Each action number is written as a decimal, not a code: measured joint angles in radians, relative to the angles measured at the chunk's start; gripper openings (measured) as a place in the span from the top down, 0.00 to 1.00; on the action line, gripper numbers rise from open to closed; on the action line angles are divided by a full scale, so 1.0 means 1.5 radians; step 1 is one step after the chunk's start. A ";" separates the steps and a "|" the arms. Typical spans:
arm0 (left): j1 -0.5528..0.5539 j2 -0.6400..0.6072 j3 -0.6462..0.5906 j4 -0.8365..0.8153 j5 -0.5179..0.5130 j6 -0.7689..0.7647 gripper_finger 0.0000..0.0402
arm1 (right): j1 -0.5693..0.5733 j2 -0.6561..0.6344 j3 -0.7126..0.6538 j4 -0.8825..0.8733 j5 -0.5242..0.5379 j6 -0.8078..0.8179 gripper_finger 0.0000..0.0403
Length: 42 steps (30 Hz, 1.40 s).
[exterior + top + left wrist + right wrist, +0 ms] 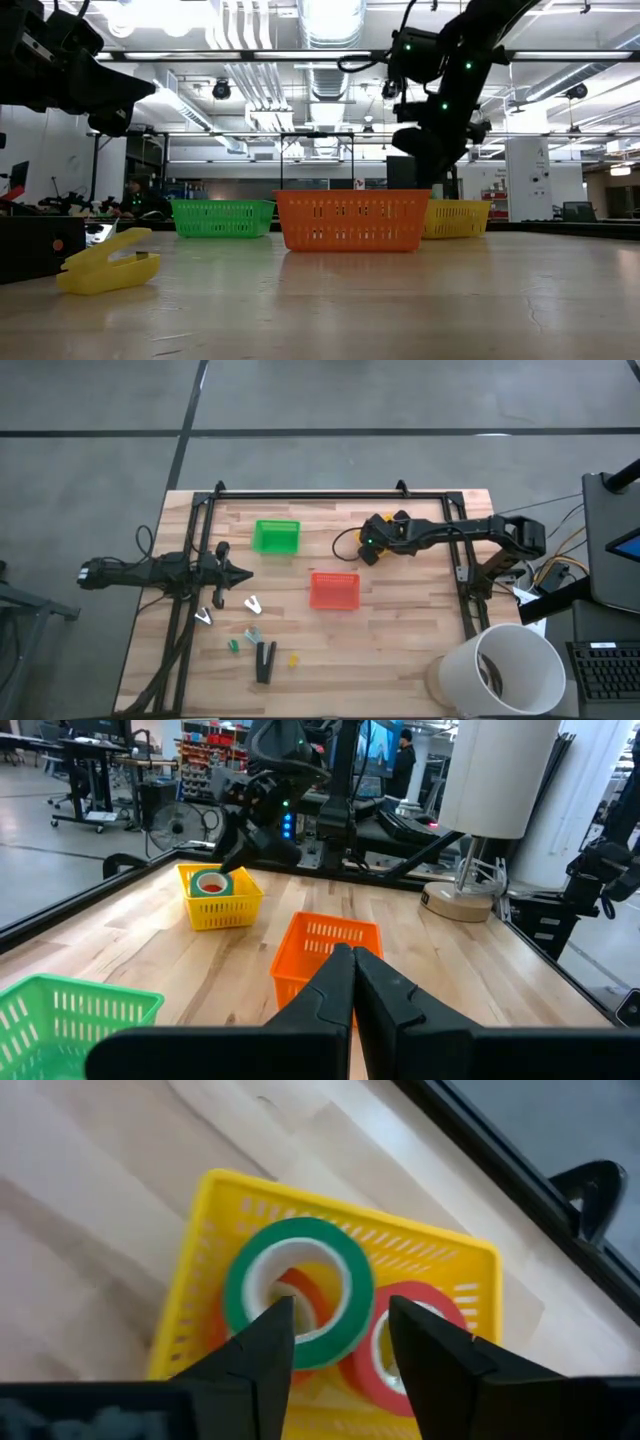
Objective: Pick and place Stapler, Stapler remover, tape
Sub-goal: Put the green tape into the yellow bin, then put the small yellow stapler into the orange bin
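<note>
Over the yellow basket (320,1295) toward the far right part of the counter (400,630), the right gripper (338,1342) is hanging with its fingers parted and nothing between them, one finger above the centre hole of the green tape (298,1290) roll, which is lying on top of the pile. A red tape roll (415,1345) is sitting beside it and an orange one is peeking out underneath, so the tape is collecting in this basket, presumably its sorting bin. Judging by the spread fingers, the green roll is being let go rather than gripped. Near the middle of the left edge, the left gripper (232,572) is waiting with its fingers pressed together on nothing, pointing across the counter and clear of the working arm. The stapler (264,661) is lying by the near edge, left of centre, with small green, yellow and metal pieces scattered close around it; which of these is the stapler remover cannot be told. The green basket (276,537) and the orange basket (334,591) are standing near the centre, probably for those remaining items.
</note>
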 joint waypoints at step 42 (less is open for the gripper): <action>0.000 0.000 0.000 0.000 0.000 0.000 0.98 | 0.097 -0.767 -0.554 0.364 -0.262 -0.166 0.98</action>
